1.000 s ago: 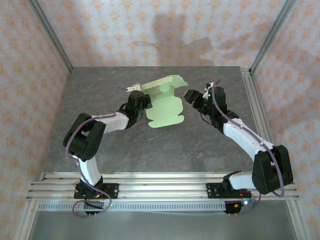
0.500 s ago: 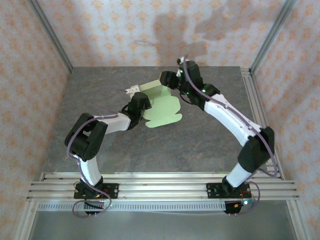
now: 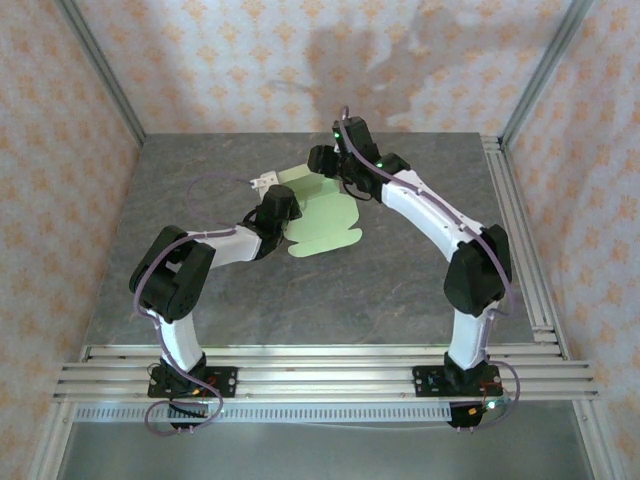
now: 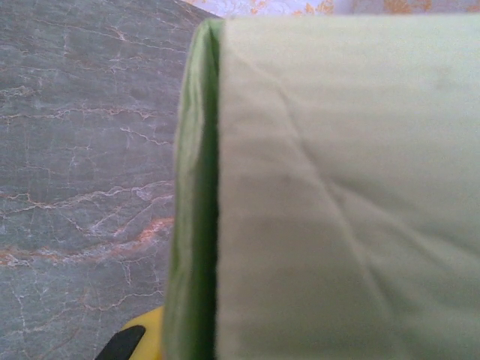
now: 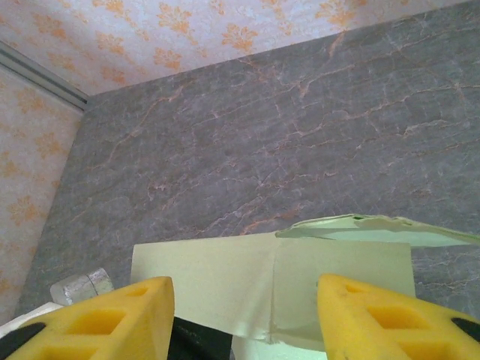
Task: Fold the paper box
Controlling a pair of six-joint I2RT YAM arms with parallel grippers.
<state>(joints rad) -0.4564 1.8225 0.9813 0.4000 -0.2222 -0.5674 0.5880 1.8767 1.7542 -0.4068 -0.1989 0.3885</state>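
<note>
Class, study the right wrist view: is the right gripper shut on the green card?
No: the right gripper stands open, its yellow fingers wide apart, the paper box showing between them.

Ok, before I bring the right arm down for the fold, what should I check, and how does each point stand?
1. Is the right gripper open: ok, its yellow fingers stand well apart.
2. Is it lined up over the paper box: ok, the card's far edge lies between and below the fingers.
3. Is it touching the card: cannot tell.
4. Is a flap lifted: ok, one stands off the table on the right of the right wrist view.
5. Does the left gripper hold the card: cannot tell. The card is close to its camera, with one fingertip showing.
</note>
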